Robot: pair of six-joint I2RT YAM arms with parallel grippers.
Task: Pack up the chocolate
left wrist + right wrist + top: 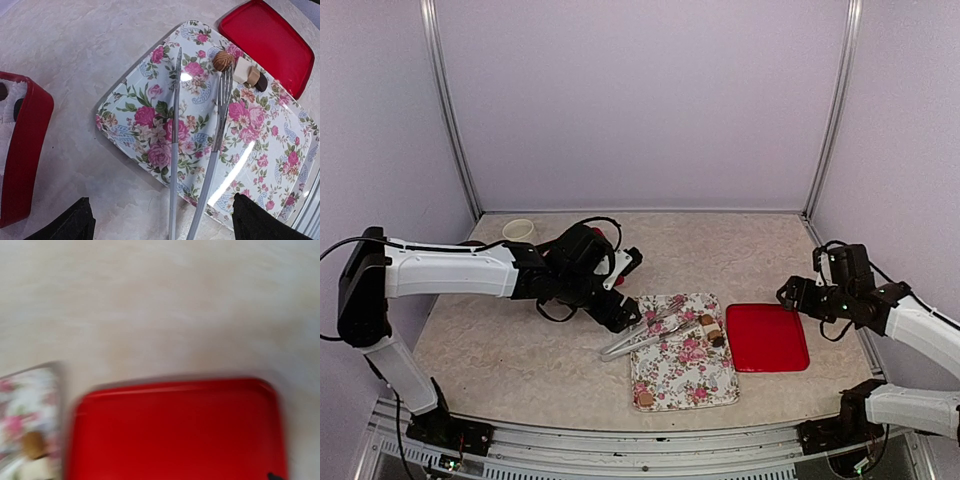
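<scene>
On the tray (127,102), at the edge beside the red lid (270,40), chocolate (223,60) sits by the tips of the tongs (172,150), well ahead of the left gripper (161,202). Left jaws are wide apart and grip nothing, with the tongs lying loose between them. Right gripper (798,296) hovers near the lid's far corner, chocolate off to its left. It is wide open.

Table (520,340): beige marbled top, matte, spanning the enclosure from wall to wall.
Back wall (640,100): plain pale lilac panel.
Left wall (370,120), right wall (910,120): matching lilac panels.
Left post (452,120), right post (832,110): slim silver metal, one at each rear corner.
Front rail (650,438): silver metal profile along the near table edge.
Light: soft, even, with faint shadows.
</scene>
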